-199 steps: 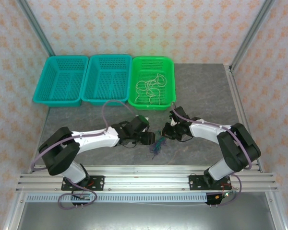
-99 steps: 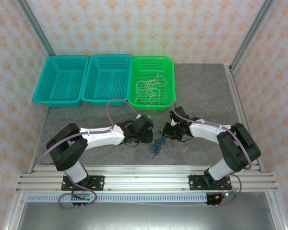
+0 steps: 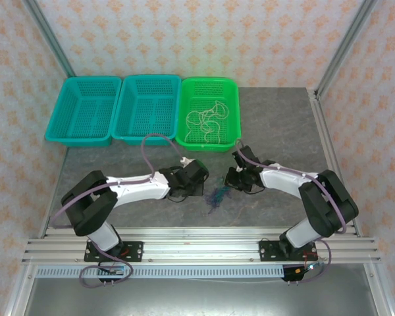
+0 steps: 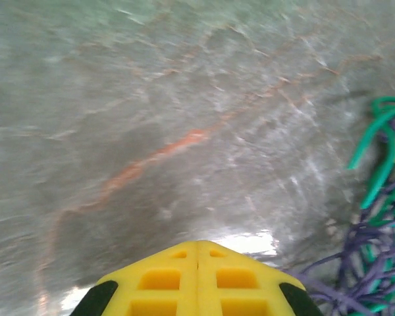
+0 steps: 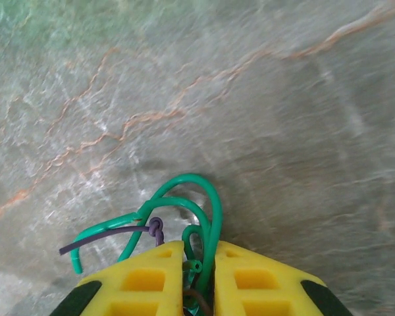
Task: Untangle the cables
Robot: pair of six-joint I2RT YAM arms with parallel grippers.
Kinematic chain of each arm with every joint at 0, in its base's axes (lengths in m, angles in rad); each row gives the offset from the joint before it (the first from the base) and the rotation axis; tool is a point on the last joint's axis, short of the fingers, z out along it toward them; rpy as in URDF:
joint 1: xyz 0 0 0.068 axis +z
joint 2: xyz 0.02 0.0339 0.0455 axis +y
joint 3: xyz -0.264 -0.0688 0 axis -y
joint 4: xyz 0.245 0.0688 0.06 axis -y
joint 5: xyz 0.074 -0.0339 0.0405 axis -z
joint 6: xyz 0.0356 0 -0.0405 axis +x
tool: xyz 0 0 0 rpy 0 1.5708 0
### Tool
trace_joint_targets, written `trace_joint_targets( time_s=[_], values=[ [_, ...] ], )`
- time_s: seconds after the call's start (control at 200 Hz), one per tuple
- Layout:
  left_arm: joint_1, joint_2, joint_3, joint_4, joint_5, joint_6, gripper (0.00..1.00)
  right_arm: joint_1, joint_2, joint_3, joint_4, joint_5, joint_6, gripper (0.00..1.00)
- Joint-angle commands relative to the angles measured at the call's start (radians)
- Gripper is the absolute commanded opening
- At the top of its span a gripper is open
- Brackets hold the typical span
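Observation:
A small tangle of purple-blue and green cables lies on the grey table between my two grippers. My right gripper is at its right edge, partly open around the green cable loops. These loops stick out past its yellow fingertips, and a knotted purple wire runs off to the left. My left gripper is just left of the tangle, its yellow fingers pressed together with nothing between them. The tangle lies to the right of them. Whitish cables lie loose in the green basket.
Behind the arms a green basket and two teal baskets stand in a row along the table's far side. Metal frame posts rise at the back corners. Bare grey table lies right of the green basket.
My left gripper has drawn back a little to the left and away from the tangle, and its elbow has swung right. The right arm has hardly moved.

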Motion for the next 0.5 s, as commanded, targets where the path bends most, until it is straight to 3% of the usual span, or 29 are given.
trace_joint_targets(
  time_s=[0.0, 0.16, 0.295, 0.495],
  values=[
    [0.001, -0.092, -0.014, -0.105, -0.152, -0.044, 0.0, -0.009, -0.014, 0.0, -0.141, 0.227, 0.001, 0.15],
    [0.013, -0.19, -0.057, -0.133, -0.204, -0.088, 0.0, -0.044, -0.052, -0.009, -0.181, 0.327, 0.03, 0.16],
    [0.035, -0.272, -0.086, -0.169, -0.246, -0.115, 0.0, -0.112, -0.098, -0.034, -0.199, 0.355, 0.072, 0.23],
    [0.101, -0.401, -0.139, -0.209, -0.25, -0.103, 0.0, -0.241, -0.181, -0.077, -0.231, 0.405, 0.079, 0.16]
  ],
)
